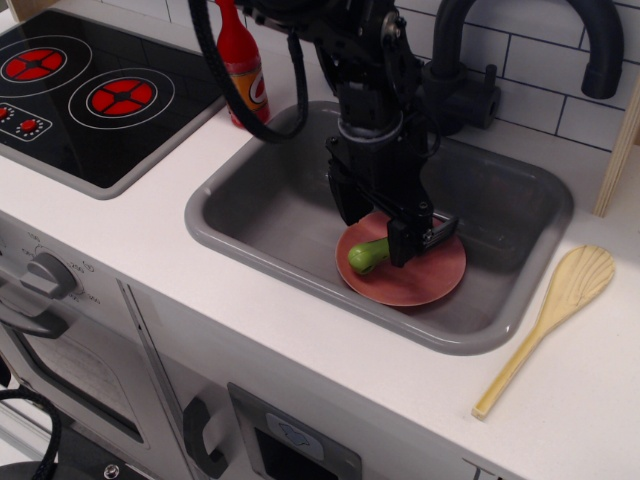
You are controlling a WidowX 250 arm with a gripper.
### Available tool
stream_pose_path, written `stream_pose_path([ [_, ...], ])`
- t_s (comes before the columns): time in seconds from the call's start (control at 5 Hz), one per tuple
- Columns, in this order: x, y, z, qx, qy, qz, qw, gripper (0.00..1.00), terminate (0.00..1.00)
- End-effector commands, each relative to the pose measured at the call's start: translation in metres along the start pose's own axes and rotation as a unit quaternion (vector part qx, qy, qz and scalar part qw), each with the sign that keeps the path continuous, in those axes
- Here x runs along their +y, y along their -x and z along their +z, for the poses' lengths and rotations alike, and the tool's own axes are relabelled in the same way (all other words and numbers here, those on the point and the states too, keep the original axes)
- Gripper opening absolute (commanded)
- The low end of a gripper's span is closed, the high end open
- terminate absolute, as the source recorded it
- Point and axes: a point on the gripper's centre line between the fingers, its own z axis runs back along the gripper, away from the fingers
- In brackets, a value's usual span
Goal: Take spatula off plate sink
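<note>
Your claw (392,238) was down inside the sink (270,205), its black fingers (405,240) standing over the middle of the spatula (385,250) where the green handle meets the dark blade. You could not tell from this view how far the fingers were apart, or whether they had closed on the spatula, because the arm's body hid the gap between them.

The spatula lay on the plate (420,280), its lime-green handle pointing left toward the plate's edge and its grey blade poking out to the right of the claw. The plate sat flat on the sink floor, toward the front wall.

Behind the arm stood the black faucet (590,40), curving over the back of the sink. On the white table (150,240), left of the sink, you had a red bottle (240,60) with an orange and white label; its writing was too small to read. Farther left was the black stove (80,95) with red rings. To the right of the sink a pale wooden spoon (555,320) lay on the table.
</note>
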Motion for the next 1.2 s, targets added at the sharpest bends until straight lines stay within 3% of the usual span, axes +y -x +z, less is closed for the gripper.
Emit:
stream_pose_path([
  [0.0,-0.001,-0.009,-0.003,0.001,-0.014,0.003,0.9999,1.00,0.00],
  [0.4,0.002,-0.012,-0.011,0.003,-0.033,0.025,0.9991,1.00,0.00],
  [0.6,0.003,-0.012,-0.013,0.002,-0.037,0.027,0.9990,0.00,0.00],
  [1.0,0.012,-0.020,0.011,-0.021,-0.043,0.066,0.9967,0.00,0.00],
])
